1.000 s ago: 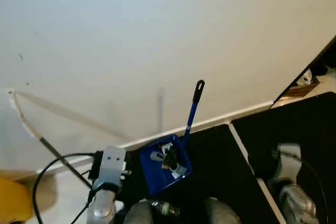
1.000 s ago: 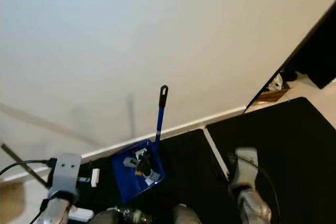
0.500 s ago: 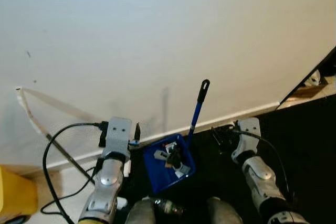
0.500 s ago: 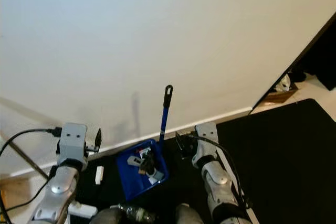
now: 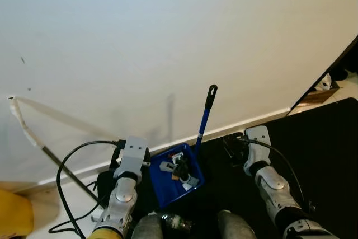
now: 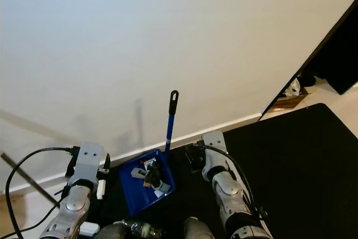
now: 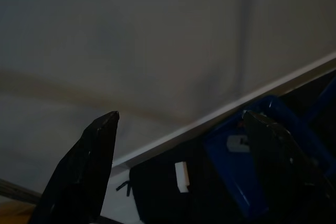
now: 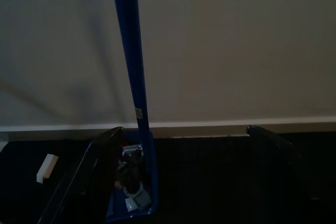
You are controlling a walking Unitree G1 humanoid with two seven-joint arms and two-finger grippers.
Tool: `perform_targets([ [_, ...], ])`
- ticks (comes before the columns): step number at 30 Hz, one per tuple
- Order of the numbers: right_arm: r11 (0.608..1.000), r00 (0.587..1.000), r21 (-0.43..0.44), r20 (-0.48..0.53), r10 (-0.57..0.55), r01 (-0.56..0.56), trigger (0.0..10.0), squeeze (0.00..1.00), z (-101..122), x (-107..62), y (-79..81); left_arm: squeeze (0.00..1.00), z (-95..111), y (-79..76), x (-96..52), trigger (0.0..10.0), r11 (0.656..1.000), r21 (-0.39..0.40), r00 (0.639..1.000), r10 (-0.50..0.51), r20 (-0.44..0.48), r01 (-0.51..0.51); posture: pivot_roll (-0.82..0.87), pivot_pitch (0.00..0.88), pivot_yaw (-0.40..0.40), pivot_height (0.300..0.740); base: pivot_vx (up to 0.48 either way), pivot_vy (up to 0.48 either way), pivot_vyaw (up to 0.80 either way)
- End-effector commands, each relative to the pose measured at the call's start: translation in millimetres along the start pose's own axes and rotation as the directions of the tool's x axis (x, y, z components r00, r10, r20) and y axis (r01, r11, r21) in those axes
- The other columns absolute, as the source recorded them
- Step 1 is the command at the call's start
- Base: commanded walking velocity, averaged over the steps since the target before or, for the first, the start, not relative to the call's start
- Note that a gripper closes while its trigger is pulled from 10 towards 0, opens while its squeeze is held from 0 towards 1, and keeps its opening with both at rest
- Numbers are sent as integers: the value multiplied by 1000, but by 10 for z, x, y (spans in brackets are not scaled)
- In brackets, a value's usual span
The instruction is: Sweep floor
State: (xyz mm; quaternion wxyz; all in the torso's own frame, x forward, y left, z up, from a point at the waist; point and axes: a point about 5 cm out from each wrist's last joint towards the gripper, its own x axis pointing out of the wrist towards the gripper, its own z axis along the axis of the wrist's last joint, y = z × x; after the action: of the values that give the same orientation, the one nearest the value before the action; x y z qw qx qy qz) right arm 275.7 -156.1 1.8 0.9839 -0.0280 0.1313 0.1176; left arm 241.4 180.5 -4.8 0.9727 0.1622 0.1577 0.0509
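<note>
A plain off-white wall (image 5: 168,37) with a white baseboard (image 5: 251,122) stands just beyond the claws, black mat (image 6: 291,160) spreads beneath them, pale floor (image 5: 67,197) lies beside it, and dark furniture (image 6: 341,60) stands far off.

Two silver jointed arms, the left arm (image 5: 122,202) and right arm (image 5: 274,194), each end in a pale grey wrist box with small screws, a looping black cable, and long black fingers (image 7: 86,169).
</note>
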Motion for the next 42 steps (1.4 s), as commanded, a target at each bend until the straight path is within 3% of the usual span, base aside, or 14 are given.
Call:
perform_targets([
  [1,1000,1000,21,-15,-9,9,10000,0,-32,-11,-10,0,-71,-7,-24,10000,1000,10,1000,7,-19,-7,25,66,-39,740,0,0,0],
  [6,999,999,14,-18,-45,45,10000,0,16,36,-49,0,-114,30,30,10000,996,-77,997,37,-70,-42,20,60,-42,740,0,0,0],
  [8,999,999,29,-25,-44,44,10000,0,19,46,-54,0,-106,44,42,10000,996,-76,997,46,-68,-51,22,57,-43,740,0,0,0],
  [14,997,996,28,-50,78,-77,10000,0,-17,52,51,0,-173,101,53,10000,991,-106,993,77,-93,-86,13,59,-47,740,0,0,0],
  [27,995,994,51,-68,85,-81,10000,0,-96,-10,21,0,-237,20,3,10000,994,-108,995,21,-93,-32,17,88,-85,740,0,0,0],
  [42,995,995,63,-59,84,-80,10000,0,-97,-11,50,0,-278,48,-2,10000,993,-115,995,-2,-100,-10,0,85,-51,740,0,0,0],
])
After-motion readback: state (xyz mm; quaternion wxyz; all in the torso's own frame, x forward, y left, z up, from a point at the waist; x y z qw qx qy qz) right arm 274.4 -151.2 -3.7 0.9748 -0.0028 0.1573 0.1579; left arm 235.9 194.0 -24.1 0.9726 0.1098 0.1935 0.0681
